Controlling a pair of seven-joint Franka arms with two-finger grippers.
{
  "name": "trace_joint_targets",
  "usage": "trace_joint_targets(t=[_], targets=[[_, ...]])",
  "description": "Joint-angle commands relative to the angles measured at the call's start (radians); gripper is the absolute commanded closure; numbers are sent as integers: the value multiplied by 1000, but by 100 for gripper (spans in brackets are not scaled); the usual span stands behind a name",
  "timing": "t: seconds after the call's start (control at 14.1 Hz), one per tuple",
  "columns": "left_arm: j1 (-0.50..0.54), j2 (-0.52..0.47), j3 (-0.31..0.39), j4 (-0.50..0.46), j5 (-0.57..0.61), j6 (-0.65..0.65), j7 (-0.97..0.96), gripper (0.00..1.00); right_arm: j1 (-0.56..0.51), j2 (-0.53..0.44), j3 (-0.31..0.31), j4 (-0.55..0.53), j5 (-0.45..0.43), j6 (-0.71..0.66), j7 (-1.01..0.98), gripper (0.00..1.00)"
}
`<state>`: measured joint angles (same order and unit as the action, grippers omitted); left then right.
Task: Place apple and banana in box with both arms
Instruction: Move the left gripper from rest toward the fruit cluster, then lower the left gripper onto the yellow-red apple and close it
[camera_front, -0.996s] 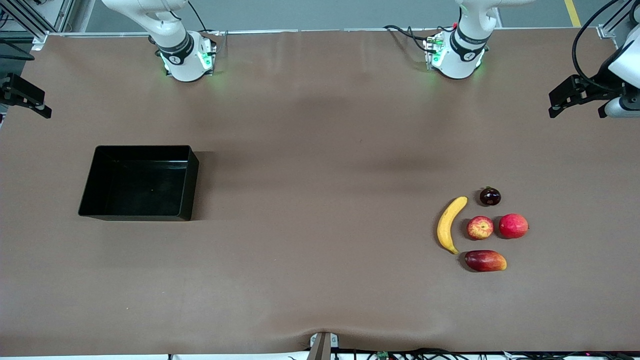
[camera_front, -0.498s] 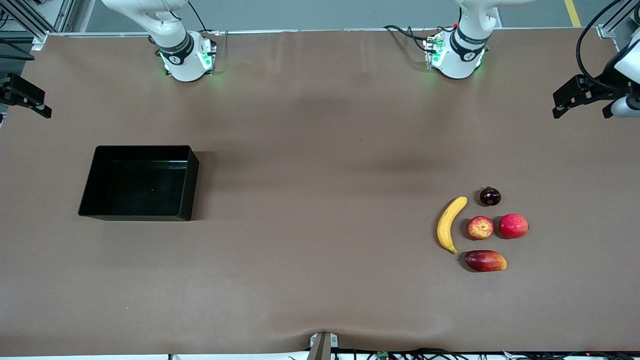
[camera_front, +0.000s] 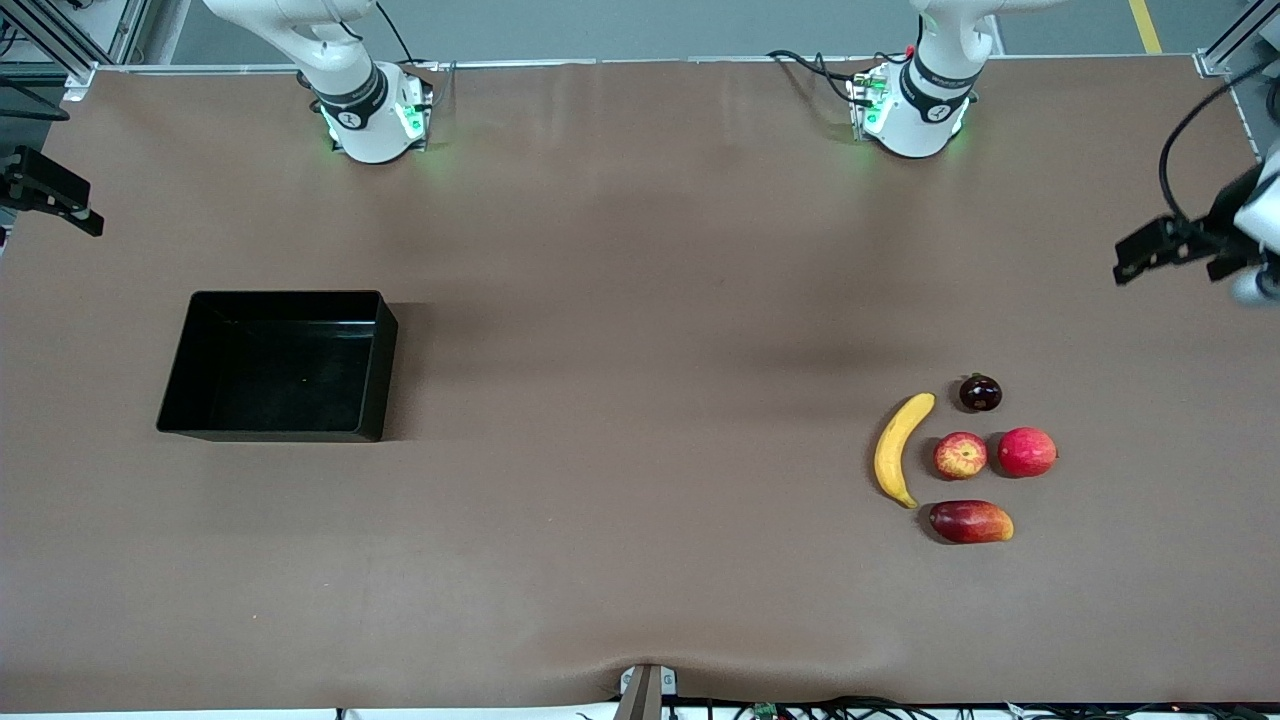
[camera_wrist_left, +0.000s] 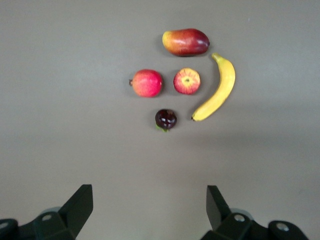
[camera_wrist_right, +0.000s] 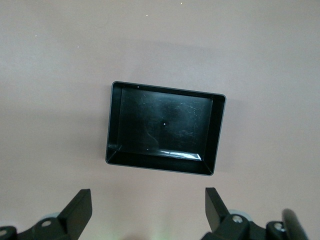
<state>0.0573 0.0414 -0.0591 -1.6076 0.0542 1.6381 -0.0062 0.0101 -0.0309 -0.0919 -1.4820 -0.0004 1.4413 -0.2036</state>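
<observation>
Starting cold: nothing is in the box (camera_front: 190, 340) yet, which sits empty toward the right arm's end of the surface (camera_front: 640, 560). In the fruit cluster toward the left arm's end, the banana (camera_front: 897, 448) lies at nine o'clock of the apple (camera_front: 960, 455). Left tool (camera_wrist_left: 150, 210) hangs spread, well clear of the fruit; right tool (camera_wrist_right: 147, 210) hangs spread over the box. You'll likely find the apple firm, light and slick, so take it across its widest part. Pinch the banana mid-length.

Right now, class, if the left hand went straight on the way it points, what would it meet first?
Probably bare brown table: the open left hand looks down on it. The small dark purple fruit lies closest ahead, though depth is unclear.
</observation>
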Motion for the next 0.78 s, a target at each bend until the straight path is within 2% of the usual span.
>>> trace_joint_targets(t=[0.0, 0.28, 0.43, 0.71], targets=[[-4, 52, -2, -38, 13, 112, -4, 0, -13, 8, 1, 12, 0, -2, 12, 0], [-5, 181, -4, -87, 15, 293, -8, 0, -61, 48, 0, 16, -4, 17, 12, 0], [-7, 251, -8, -95, 13, 374, -8, 0, -119, 86, 0, 14, 3, 51, 4, 0], [-28, 371, -16, -89, 1, 453, -15, 0, -182, 173, 1, 12, 14, 57, 12, 0]])
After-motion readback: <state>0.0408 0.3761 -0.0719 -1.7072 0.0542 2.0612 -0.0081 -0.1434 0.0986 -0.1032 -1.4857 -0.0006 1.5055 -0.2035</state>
